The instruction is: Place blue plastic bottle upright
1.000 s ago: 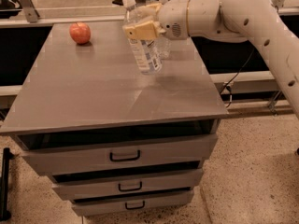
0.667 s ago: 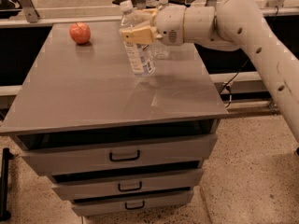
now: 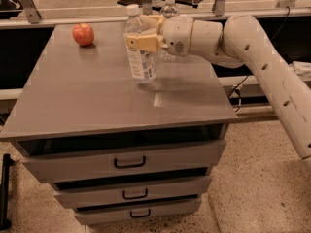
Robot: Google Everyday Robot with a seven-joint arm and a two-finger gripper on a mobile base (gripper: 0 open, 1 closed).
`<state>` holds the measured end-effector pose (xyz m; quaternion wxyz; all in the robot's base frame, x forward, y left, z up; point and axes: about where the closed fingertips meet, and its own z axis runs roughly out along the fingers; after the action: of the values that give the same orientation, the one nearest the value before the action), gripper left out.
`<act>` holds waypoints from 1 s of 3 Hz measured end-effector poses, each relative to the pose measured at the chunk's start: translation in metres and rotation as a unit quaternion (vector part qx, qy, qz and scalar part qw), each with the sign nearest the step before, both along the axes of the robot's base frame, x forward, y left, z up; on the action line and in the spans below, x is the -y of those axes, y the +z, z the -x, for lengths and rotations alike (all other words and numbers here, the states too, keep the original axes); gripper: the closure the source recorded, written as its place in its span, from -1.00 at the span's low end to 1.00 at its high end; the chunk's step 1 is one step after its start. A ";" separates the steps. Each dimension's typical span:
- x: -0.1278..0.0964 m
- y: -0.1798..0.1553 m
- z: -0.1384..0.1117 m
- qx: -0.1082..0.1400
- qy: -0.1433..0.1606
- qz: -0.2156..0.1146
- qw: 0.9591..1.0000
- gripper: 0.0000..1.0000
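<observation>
Holding the blue plastic bottle [image 3: 142, 64], clear with a white cap and a wide white and pale-blue label, in the beige two-finger gripper [image 3: 140, 41], jaws clenched around its upper body just below the shoulder. Sits toward the far middle of the grey metal cabinet top [image 3: 87, 101], cap leaning slightly left, base at or just above the surface; cannot tell whether touching.

Risks, as judged from here:
- Letting go with that lean uncorrected: likely to rock on the base edge and topple.
- Releasing short of the surface: a small drop, a bounce, then a roll.
- Pressing down too hard: thin wall buckling in the grip, or base skidding on smooth metal.
- Backing out on a slant: fingers dragging the label and tipping it over.
- Swinging the bulky white arm [image 3: 252, 47] farther back: could knock the slimmer clear second bottle [image 3: 167, 6] standing just behind the wrist near the far edge.

Flat, smooth, faintly reflective top. Round red apple [image 3: 83, 34] well apart at the far left. Three drawers [image 3: 130, 162] with dark handles below. Pale speckled floor [image 3: 252, 178] around; dark cable [image 3: 237, 93] hanging off to the right; metal rail and posts along the far side.
</observation>
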<state>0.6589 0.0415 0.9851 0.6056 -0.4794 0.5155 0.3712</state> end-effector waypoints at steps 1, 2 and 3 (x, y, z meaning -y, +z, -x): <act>0.001 -0.002 0.004 0.011 0.007 -0.025 1.000 1.00; 0.001 -0.004 0.007 0.019 0.016 -0.042 0.999 1.00; 0.000 -0.007 0.008 0.014 0.024 -0.048 0.998 0.67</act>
<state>0.6511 0.0411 0.9780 0.6259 -0.4667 0.4771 0.4034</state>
